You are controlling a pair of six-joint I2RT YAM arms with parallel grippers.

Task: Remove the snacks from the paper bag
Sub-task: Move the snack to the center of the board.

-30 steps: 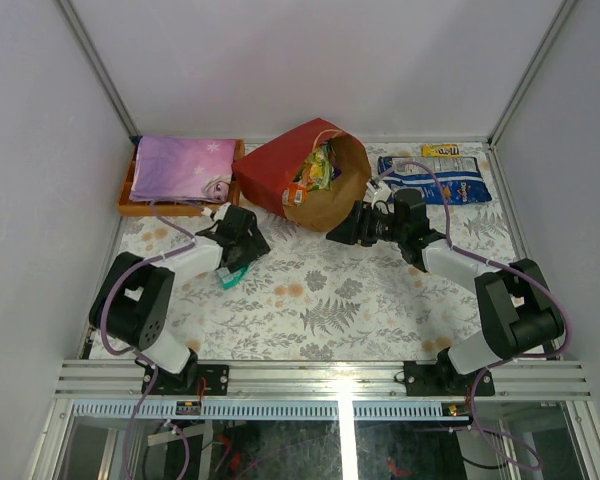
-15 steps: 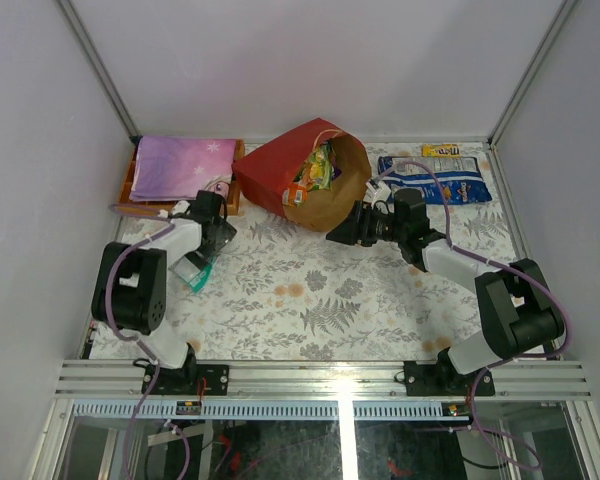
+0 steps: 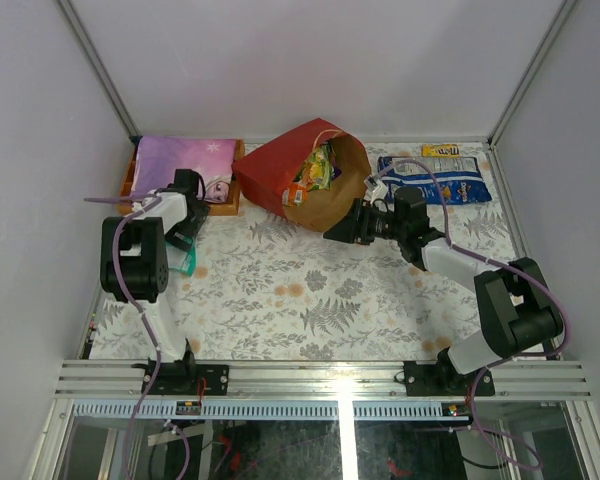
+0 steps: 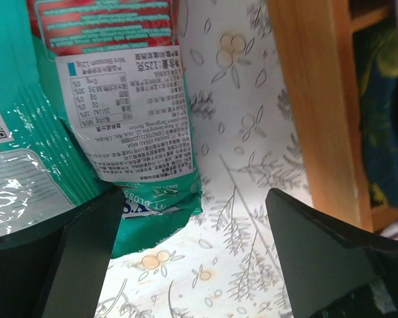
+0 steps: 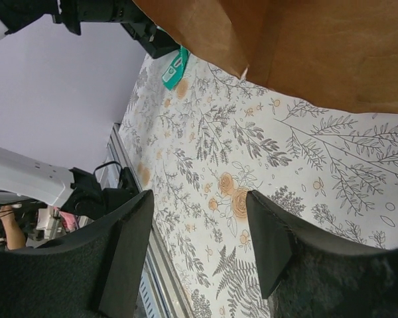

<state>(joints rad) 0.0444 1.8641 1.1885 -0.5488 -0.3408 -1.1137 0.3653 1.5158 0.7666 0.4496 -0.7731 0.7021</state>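
The teal packet [image 3: 185, 263] lies flat on the floral worktop [image 3: 320, 300] near its left edge, just in front of the orange tray [image 3: 150, 209]. The left pincer [image 3: 188, 232] hangs over it, released. The left wrist view shows its fingers spread wide and clamping nothing, with one finger overlapping the packet's corner. This looks like a set-down spot chosen to keep unloaded snacks away from the bag.

Further in, towards the middle of the worktop, the right pincer [image 3: 338, 230] points at the mouth of the paper bag [image 3: 270, 175]. It too is released and empty, and the bag's brown lip sits just beyond its fingers, probably lined up for the next reach.

The bag lies on its side by the far edge with its mouth turned towards the arms, so the orange, green and yellow packets [image 3: 318, 170] inside can be reached. The blue-white bag [image 3: 435, 180] and the small yellow bar [image 3: 440, 150] rest in the far right corner. In the far left corner the tray holds a purple patterned item [image 3: 180, 160].
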